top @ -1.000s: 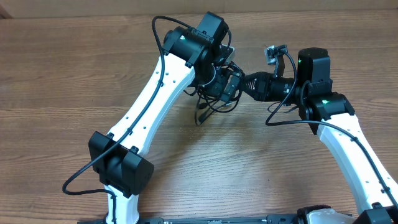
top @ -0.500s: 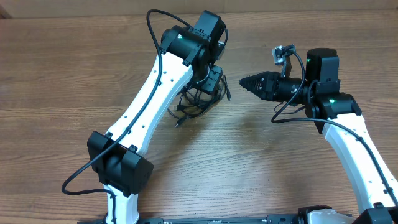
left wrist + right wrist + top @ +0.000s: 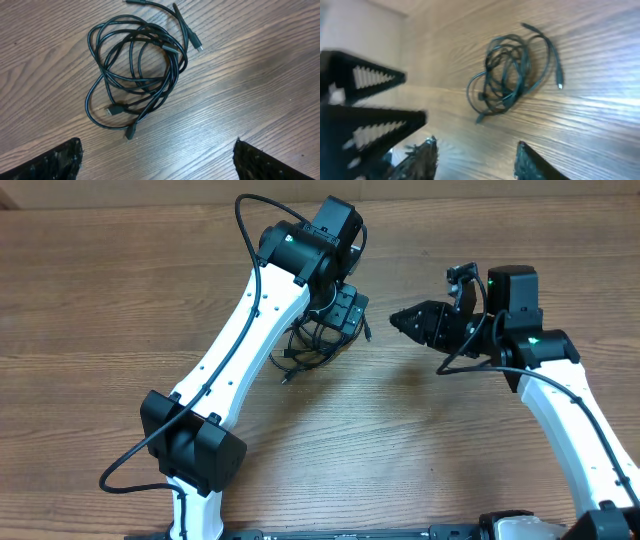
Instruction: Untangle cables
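The left arm (image 3: pixel 235 360) reaches diagonally across the wooden table (image 3: pixel 100 300). The left gripper (image 3: pixel 348 310) hangs above the table with its jaws spread wide and nothing between them. In the left wrist view, its two fingertips (image 3: pixel 55 160) sit at opposite corners of the picture. The cables (image 3: pixel 175 65) lie below it on the wood as one tangled black coil, with loops crossing each other. One loose end with a pale plug tip (image 3: pixel 199 48) trails out to the coil's right. From overhead, the coil (image 3: pixel 305 350) is partly hidden by the left arm. Further right, apart from the coil, the right gripper (image 3: pixel 398 320) points toward it. Its jaws are parted and hold nothing.
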`<state>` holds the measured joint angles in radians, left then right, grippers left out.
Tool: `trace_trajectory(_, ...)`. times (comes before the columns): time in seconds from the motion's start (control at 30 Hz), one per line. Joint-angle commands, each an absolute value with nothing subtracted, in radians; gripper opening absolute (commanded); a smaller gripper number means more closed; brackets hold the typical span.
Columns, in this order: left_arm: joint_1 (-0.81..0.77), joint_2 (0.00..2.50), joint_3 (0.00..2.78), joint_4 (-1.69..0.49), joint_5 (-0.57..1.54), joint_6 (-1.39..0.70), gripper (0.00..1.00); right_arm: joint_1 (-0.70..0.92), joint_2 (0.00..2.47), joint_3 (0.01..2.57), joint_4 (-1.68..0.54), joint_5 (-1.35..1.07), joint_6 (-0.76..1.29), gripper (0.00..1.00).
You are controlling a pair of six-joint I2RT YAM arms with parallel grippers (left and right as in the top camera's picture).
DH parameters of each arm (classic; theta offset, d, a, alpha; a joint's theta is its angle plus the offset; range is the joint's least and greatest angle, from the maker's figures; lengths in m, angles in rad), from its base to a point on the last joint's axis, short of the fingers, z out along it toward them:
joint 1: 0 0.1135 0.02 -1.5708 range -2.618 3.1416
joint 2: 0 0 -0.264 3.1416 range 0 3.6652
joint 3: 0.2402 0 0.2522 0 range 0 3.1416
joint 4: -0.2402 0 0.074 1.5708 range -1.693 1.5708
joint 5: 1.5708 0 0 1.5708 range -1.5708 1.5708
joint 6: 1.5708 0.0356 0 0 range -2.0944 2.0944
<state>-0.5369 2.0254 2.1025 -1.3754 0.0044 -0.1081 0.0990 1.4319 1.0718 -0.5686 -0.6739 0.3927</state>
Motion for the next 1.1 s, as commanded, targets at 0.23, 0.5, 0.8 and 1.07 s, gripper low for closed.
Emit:
trace_trajectory(0.23,-0.518,2.024,2.110,-1.348,-0.008,-0.191,1.00,0.192,1.618,1.100,-0.500,-0.629,0.385,0.84)
trace_trajectory(0.5,-0.462,2.024,2.110,-1.356,-0.007,-0.278,1.00,0.284,1.791,1.100,-0.343,-0.533,0.385,0.82)
trace_trajectory(0.8,-0.458,2.024,2.110,-1.349,-0.007,-0.278,1.00,0.330,1.879,1.100,-0.145,-0.514,0.400,0.73)
trace_trajectory(1.07,-0.458,2.024,2.110,-1.349,-0.007,-0.277,1.00,0.341,1.951,1.100,-0.079,-0.490,0.472,0.61)
